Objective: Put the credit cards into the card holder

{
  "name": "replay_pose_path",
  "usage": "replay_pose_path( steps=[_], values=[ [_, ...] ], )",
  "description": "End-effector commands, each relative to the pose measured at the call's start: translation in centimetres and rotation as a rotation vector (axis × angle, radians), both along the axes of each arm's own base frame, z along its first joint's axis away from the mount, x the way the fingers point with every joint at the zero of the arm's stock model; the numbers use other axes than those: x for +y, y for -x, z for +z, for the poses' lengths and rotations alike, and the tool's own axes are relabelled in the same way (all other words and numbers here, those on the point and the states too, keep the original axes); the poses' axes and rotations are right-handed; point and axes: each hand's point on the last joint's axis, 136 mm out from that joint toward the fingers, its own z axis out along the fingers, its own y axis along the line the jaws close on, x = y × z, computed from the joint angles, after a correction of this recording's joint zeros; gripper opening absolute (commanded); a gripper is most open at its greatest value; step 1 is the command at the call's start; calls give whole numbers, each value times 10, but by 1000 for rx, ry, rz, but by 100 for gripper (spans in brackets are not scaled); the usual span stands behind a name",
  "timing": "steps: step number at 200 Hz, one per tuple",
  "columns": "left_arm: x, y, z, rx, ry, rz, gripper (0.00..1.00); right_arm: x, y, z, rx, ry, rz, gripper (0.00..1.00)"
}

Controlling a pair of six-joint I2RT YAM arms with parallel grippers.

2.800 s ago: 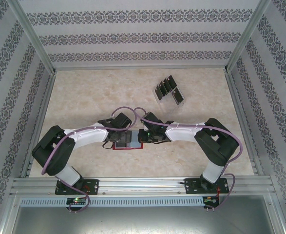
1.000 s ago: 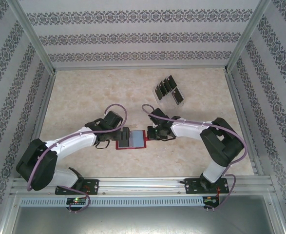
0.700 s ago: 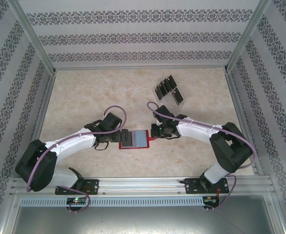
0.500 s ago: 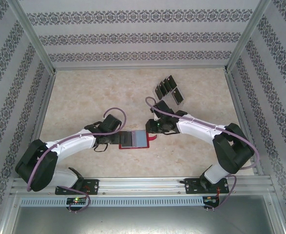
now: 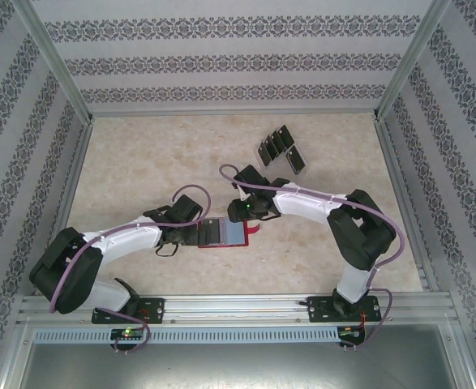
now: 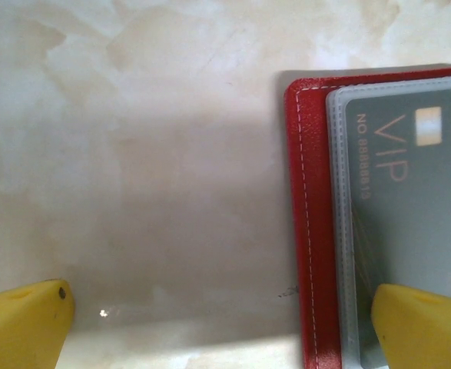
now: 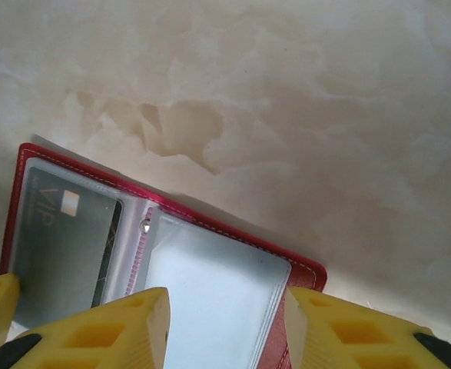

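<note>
At the middle of the table (image 5: 140,162) lies the open card holder (image 5: 224,233), my left gripper (image 6: 221,323) spread wide at its edge, my right gripper (image 7: 225,323) parted and empty above; the far credit cards (image 5: 280,151) look thin, stiff, slippery, so I would pinch their top edges.

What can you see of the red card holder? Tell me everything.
The card holder lies open and flat on the marbled table. Its red, leather-like cover has pale stitching; inside are clear grey-blue plastic sleeves, one holding a dark VIP card. A red snap tab sticks out from one edge. One finger of the open left gripper overlaps the card side.
</note>
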Motion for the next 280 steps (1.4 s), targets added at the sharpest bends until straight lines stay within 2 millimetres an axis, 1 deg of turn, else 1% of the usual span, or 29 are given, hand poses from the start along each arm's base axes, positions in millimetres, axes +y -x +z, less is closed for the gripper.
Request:
replay_pose_path(
  steps=[1,35,76,131,153,181,223,261,280],
  values=[
    [10,10,-11,32,-56,-13,100,7,0,-3,-12,27,35,44],
    [9,10,-14,40,-55,-14,100,9,3,-15,7,43,44,44],
    [7,10,-16,46,-53,-16,100,4,5,-27,18,75,43,44],
    [6,10,-16,48,-49,-17,100,-1,4,-31,13,99,41,45],
    [6,10,-17,50,-48,-14,100,-1,7,-33,16,105,46,46],
    [6,10,-20,58,-49,-15,100,5,12,-37,31,95,59,43],
    [6,11,-20,58,-47,-15,100,13,19,-38,49,68,64,33],
    [6,11,-22,59,-43,-13,100,21,21,-33,64,21,58,33],
    [6,12,-23,60,-43,-13,100,27,22,-30,77,-10,57,35]
  ],
)
